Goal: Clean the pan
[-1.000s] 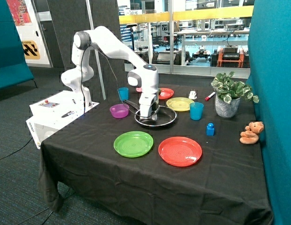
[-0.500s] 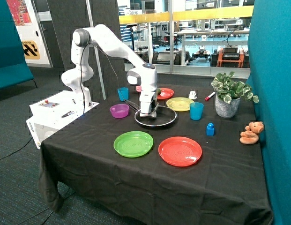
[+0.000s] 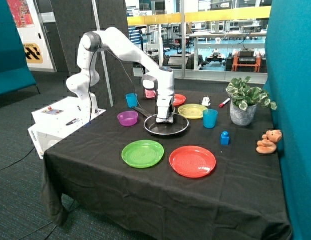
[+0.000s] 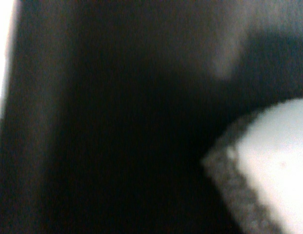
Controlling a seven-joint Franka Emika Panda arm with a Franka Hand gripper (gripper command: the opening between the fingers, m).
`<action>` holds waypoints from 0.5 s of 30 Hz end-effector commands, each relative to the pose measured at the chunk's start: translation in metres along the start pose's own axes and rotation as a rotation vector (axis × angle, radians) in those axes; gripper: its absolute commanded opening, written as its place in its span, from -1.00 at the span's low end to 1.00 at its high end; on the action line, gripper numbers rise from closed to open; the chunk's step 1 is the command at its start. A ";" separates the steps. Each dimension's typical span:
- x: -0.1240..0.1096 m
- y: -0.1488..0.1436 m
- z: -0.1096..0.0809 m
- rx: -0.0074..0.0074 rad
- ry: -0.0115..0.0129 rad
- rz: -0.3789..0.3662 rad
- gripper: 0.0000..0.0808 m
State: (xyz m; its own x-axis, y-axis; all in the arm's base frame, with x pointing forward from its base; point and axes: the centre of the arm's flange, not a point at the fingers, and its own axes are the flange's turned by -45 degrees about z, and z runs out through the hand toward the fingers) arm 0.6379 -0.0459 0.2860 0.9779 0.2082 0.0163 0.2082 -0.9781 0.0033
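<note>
- Pan point(image 3: 166, 126) sits on the black table point(image 3: 145, 190), near the middle of the back half, with its thin handle point(image 3: 139, 110) pointing toward the blue cup point(image 3: 131, 100) at the far edge.
- My gripper point(image 3: 165, 120) is down inside the pan, at the side which is closer to the yellow plate point(image 3: 192, 111), and my wrist stands about upright above it.
- I cannot tell if my jaws are spread or pressed together; the outside view shows them only small, inside the pan's rim.
- My wrist view shows mostly a dark surface very close, and one pale block with a rough grey edge point(image 4: 268, 170) in a corner. What this block is, I cannot say.
- Purple bowl point(image 3: 127, 118) stands just beside the pan, on the handle side.
- Green plate point(image 3: 142, 153) and big red plate point(image 3: 192, 161) lie side by side in front of the pan, toward the near table edge.
- Second blue cup point(image 3: 210, 118) stands near the yellow plate, and a small blue block point(image 3: 225, 138) is a little in front of that cup.
- Potted plant point(image 3: 244, 102) and a small teddy bear point(image 3: 269, 141) are at the table side next to the teal wall.
- Smaller red plate point(image 3: 178, 99) lies behind my arm.
</note>
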 end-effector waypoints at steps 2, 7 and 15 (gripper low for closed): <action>0.035 0.002 -0.006 0.0033 -0.0163 -0.001 -1.00; 0.040 0.016 -0.007 0.0032 -0.0163 0.015 -1.00; 0.038 0.034 -0.003 0.0030 -0.0164 0.035 -1.00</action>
State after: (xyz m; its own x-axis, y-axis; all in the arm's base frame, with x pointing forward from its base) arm 0.6710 -0.0541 0.2907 0.9812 0.1932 0.0037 0.1932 -0.9811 0.0071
